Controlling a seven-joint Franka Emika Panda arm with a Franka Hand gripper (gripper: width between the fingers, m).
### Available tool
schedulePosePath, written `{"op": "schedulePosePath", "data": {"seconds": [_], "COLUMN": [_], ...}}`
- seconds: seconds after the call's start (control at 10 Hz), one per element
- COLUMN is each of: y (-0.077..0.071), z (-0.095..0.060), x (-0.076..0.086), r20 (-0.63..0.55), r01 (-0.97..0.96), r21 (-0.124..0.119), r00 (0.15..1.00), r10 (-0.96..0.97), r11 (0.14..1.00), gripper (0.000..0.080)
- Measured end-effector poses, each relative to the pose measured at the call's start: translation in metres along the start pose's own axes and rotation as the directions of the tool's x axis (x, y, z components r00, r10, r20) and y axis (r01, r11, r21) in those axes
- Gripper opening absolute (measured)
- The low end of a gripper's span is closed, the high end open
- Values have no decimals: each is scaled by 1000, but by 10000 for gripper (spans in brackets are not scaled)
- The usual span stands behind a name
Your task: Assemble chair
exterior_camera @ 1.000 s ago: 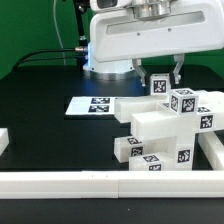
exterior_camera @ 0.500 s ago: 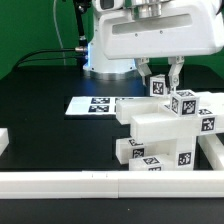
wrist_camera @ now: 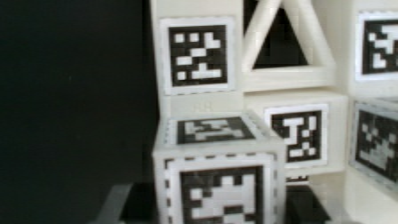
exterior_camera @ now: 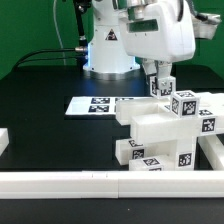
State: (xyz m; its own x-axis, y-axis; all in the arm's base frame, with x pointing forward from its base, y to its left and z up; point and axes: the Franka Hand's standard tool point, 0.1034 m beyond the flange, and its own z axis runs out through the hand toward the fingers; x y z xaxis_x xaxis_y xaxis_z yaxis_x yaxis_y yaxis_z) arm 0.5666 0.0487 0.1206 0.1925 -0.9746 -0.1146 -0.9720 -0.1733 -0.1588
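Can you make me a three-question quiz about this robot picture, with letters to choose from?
1. Where is the marker board?
A. flat on the black table
B. on top of the chair
C. in the gripper

2. What colour are the chair pieces?
A. red
B. white with black-and-white tags
C. green

3. What is the gripper doing?
A. hanging far away, open
B. pressing on the marker board
C. closed on a small tagged block at the chair

Answers: 1 A, the board lies flat on the table. 2 B, every piece is white with square tags. 3 C, the fingers sit on either side of the block.
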Motion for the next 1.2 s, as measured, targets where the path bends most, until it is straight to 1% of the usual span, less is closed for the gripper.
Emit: {"op": "schedulePosePath", "data": {"seconds": [0.2, 0.3, 0.4, 0.5, 0.6, 0.7, 0.8, 0.9, 1.0, 1.2], "y": [0, 0, 0, 0, 0, -3, -3, -1, 0, 1], "z": [0, 0, 0, 0, 0, -4, -7, -7, -7, -6], "x": [0, 0, 0, 0, -3, -9, -8, -8, -11, -9], "r20": [0, 0, 1, 0, 2, 12, 15, 22, 24, 25], "r01": [8, 9, 9, 22, 80, 213, 406, 558, 655, 732], "r21": [0, 0, 0, -1, -5, -4, 1, -2, -10, -10], "r00": [1000, 1000, 1000, 1000, 997, 977, 914, 830, 756, 681], "r10": [-8, -9, -9, -22, -80, -213, -405, -558, -654, -732], "r11": [1000, 1000, 1000, 1000, 997, 977, 914, 830, 756, 681], "gripper": [298, 431, 431, 571, 571, 635, 647, 647, 649, 649]}}
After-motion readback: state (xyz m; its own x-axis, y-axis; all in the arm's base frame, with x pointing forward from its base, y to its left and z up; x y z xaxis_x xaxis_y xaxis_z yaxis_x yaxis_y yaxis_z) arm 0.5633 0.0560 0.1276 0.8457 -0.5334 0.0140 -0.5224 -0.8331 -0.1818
